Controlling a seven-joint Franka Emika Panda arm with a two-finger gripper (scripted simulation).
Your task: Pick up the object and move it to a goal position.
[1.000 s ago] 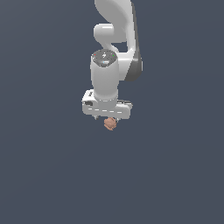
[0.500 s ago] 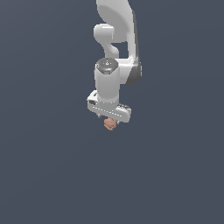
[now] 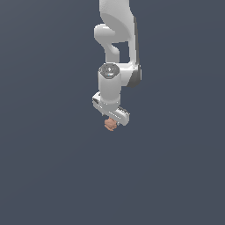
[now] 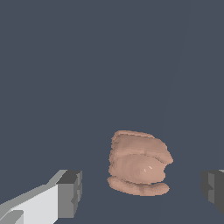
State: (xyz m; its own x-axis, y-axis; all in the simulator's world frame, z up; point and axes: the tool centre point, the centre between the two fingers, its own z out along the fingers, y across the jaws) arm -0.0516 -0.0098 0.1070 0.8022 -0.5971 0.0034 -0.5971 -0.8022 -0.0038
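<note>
No writing or label shows anywhere on the arm (image 3: pixel 115 52) or the ground (image 3: pixel 52 176). The claw (image 3: pixel 110 119) points down with its jaws spread wide, the two dark pads (image 4: pixel 70 192) well apart and holding nothing. The lump (image 4: pixel 138 162) sits in the gap between them, touching neither pad and about midway. In the exterior view the lump (image 3: pixel 110 125) peeks out just under the claw.
</note>
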